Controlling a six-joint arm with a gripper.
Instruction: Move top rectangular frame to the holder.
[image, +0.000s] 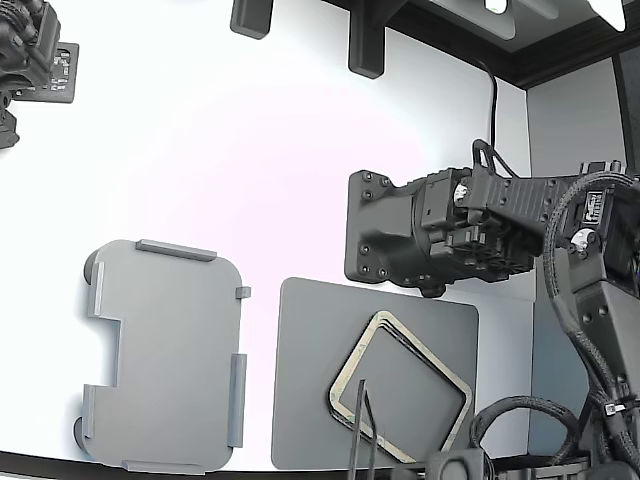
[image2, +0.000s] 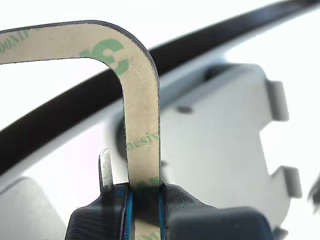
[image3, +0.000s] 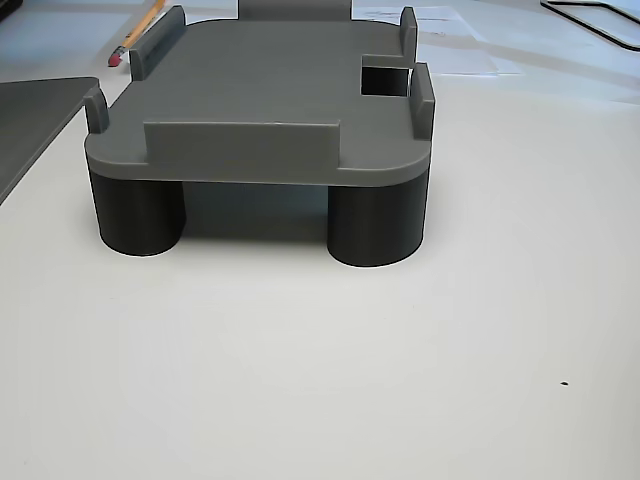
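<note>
White counter (image: 250, 180) carries the grey holder (image: 165, 355) at the exterior view's left, standing on round feet, raised tabs along its edges, top bare. Just beside it, to the exterior view's right, lies a darker mat (image: 310, 400) with a stack of frames (image: 400, 385) resting on it. Arm (image: 450, 235) hangs above the mat. In the wrist view the tool (image2: 145, 200) is clamped on one side of a beige frame (image2: 142, 115) with green print, held upright clear of the holder (image2: 220, 135) behind it.
</note>
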